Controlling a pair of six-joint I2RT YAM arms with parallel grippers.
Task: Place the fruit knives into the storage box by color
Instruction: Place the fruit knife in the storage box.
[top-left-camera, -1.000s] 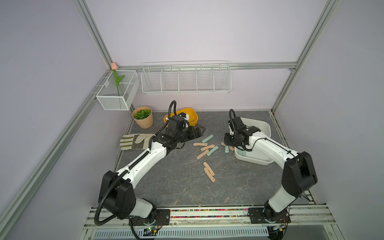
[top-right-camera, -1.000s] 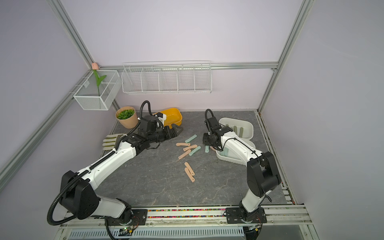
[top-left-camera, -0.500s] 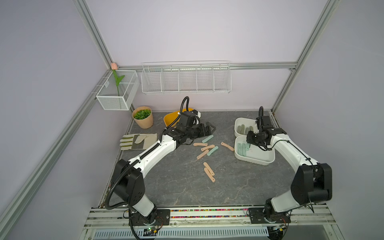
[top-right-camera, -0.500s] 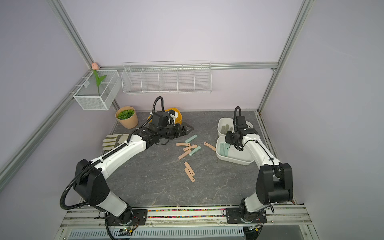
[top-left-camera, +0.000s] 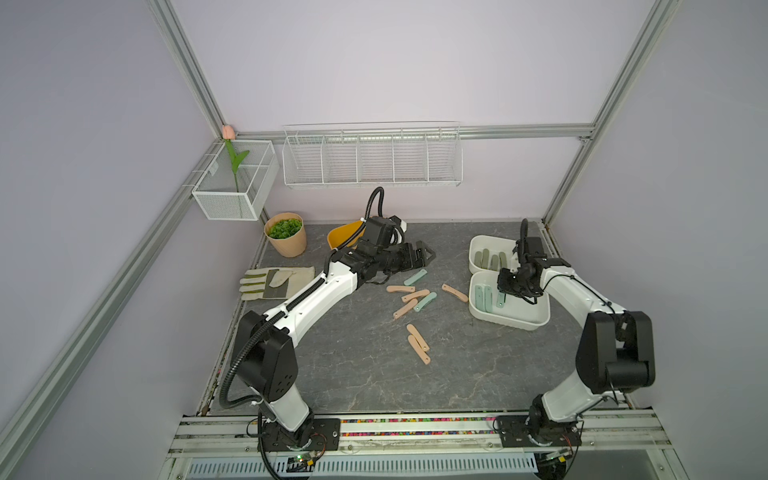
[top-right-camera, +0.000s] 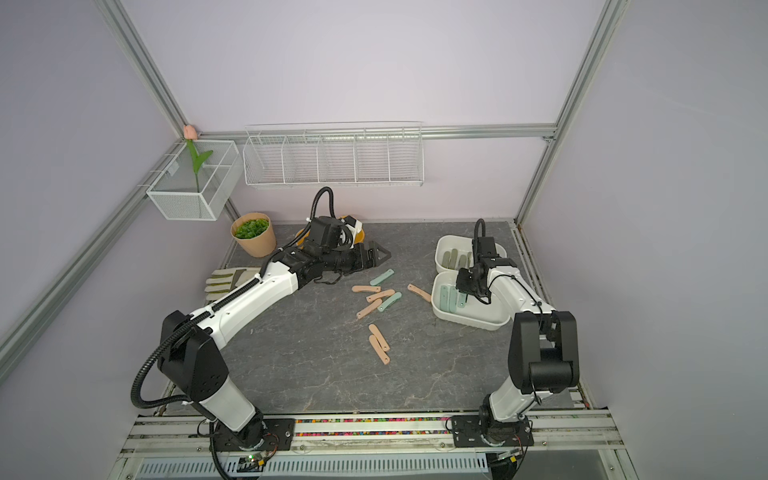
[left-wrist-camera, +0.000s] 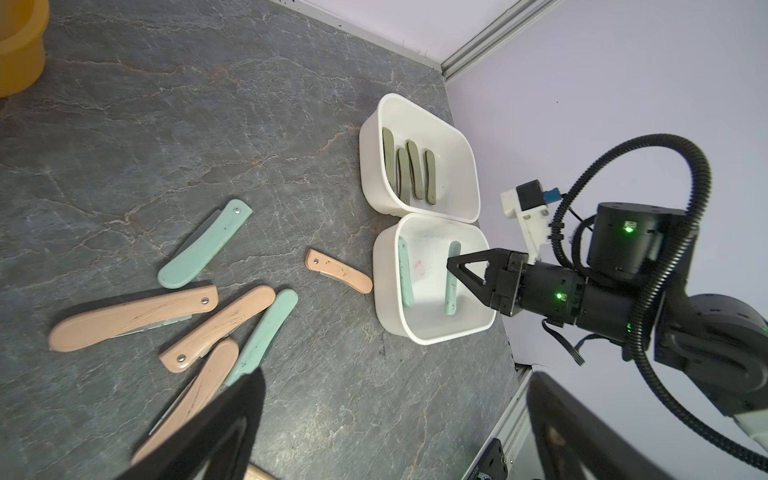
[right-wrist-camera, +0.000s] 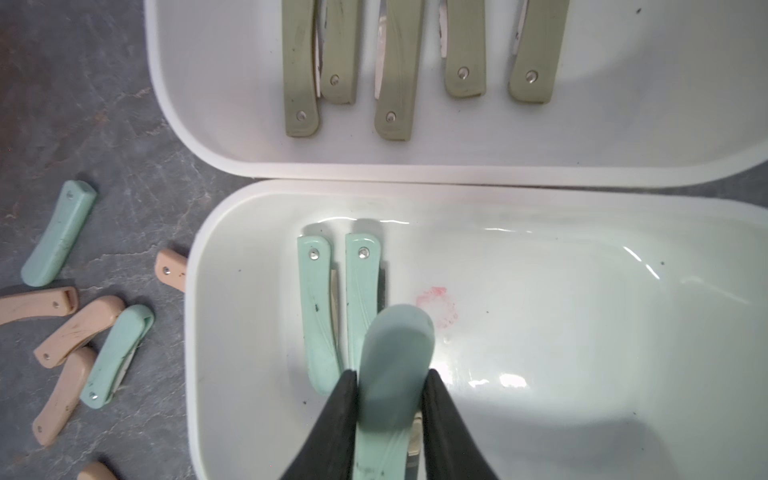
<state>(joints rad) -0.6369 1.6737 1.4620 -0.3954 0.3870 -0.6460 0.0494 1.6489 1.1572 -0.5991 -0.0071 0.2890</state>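
Lying between lilac walls (top-left-camera: 374, 62), grey, seemingly stone tabletop (top-left-camera: 357, 386) with scattered fruit knives (top-left-camera: 418, 350).

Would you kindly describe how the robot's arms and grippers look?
The left arm and right arm have white shells and black joint housings. The left gripper and right gripper carry black, triangular, open-frame fingers. A black corrugated cable hose loops by each wrist; green lights glow on the right arm.

The grey marbled table (top-left-camera: 353, 382) carries two white boxes (top-left-camera: 509, 322) touching end to end at the right. Six pink knives (top-left-camera: 401, 288) and two mint knives (top-left-camera: 415, 277) lie loose at centre. A glove (top-left-camera: 276, 282) lies at the left, with a plant pot (top-left-camera: 286, 247) and a yellow bowl (top-left-camera: 340, 239) at upper left.
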